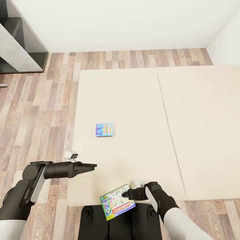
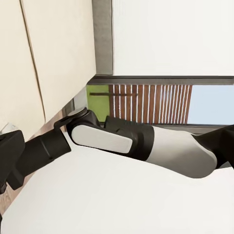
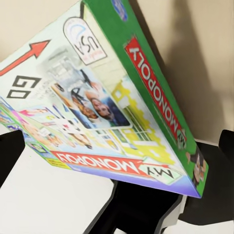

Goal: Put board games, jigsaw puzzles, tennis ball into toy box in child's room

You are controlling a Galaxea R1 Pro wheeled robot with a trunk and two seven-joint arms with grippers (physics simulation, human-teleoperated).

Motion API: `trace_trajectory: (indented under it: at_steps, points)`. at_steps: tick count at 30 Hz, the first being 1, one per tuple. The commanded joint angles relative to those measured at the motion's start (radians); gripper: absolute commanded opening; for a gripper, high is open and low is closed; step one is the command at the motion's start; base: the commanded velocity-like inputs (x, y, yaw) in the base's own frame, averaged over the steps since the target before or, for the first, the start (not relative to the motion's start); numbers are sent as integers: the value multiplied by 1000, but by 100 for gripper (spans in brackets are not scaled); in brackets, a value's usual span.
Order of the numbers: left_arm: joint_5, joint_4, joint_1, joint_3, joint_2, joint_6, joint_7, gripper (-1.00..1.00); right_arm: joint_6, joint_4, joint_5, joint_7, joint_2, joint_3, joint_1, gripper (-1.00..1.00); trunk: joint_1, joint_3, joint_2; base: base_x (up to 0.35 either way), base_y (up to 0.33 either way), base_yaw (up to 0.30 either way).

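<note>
Your right claw (image 1: 124, 194) was open at the green-edged board game (image 1: 117, 202). The box lay at the near edge of the bed (image 1: 133, 100) and over the robot's dark base (image 1: 116, 223). In the right wrist view, the green-edged board game (image 3: 105, 109) sat close to the camera, printed face and green side panel both visible, with the beige mattress behind it. The fingers themselves were wide apart at the left and right edges of that view.

Your left claw (image 1: 91, 165) was extended over the left part of the bed's near end, fingers open and holding nothing. It pointed toward the right, level with the mattress surface as seen from the head camera.

The small blue board game (image 1: 104, 130) lay flat on the mattress, left of the seam (image 1: 166, 123), well apart from both claws. It was beyond your left claw, nearer the middle of the bed.

A small white and black object (image 1: 71, 155) sat at the left edge of the bed, just beside your left arm; its nature could not be determined.

The wood-plank floor (image 1: 40, 113) ran along the bed's left side. A dark grey cabinet (image 1: 20, 43) with a light panel stood at the far left corner against the white wall (image 1: 116, 23).

The left wrist view showed the right arm (image 2: 136, 141) across the frame, with a window (image 2: 161, 102) beyond it.
</note>
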State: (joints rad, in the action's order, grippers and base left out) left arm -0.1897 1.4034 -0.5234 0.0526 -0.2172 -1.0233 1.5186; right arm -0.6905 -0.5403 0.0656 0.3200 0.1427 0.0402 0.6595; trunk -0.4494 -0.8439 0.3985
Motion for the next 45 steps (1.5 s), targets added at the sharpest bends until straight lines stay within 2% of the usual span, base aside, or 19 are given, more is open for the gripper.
trace_trajectory:
  at_steps: [1, 41, 45]
  points:
    - [-1, 1, 0, -1, 0, -11, 3, 100, -8, -1, 7, -3, 0, 3, 0, 100, -1, -1, 1, 0, 0, 0]
    - [0, 0, 0, -2, 1, -11, 3, 100, -11, 38, 7, -3, -2, 3, -3, 100, -1, -1, 1, 0, 0, 0]
    - [0, 0, -1, -2, 1, -11, 3, 100, -9, 70, 7, -6, -2, 3, -3, 100, -1, -1, 1, 0, 0, 0]
